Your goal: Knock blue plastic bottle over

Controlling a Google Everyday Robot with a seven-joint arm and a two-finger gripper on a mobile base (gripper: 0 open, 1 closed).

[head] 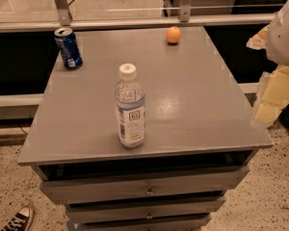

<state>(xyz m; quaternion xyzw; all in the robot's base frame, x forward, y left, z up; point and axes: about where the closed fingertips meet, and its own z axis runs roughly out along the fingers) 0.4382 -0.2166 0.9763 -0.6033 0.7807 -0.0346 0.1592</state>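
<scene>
Start with the grey table. It fills most of your view, with a stack of drawers under its front edge. Everything the task concerns stands on its top.

Next in size is the robot arm, which comes in at the right edge of your view, white above and pale yellow below. Its gripper hangs off the right side of the table, about midway along it and well above the top. You cannot tell from here whether it is set wide or narrow. It holds nothing that you can see, and it is well apart from every object on the table.

The blue plastic bottle stands upright near the front edge, a little left of the middle. Its white cap is on top and its label faces you. Nothing touches it, and bare tabletop lies between it and the gripper.

The blue can stands at the far left corner, well away from the bottle. The orange sits near the far edge, right of centre. Neither lies between the gripper and the bottle.

My judgement is that none of the task is done yet. The bottle is upright and untouched, so the whole job is left: bring the gripper across from the right, meet the bottle's side, preferably high up near the cap, and push until it tips. Being close to the front edge, it may roll off once it is down.
</scene>
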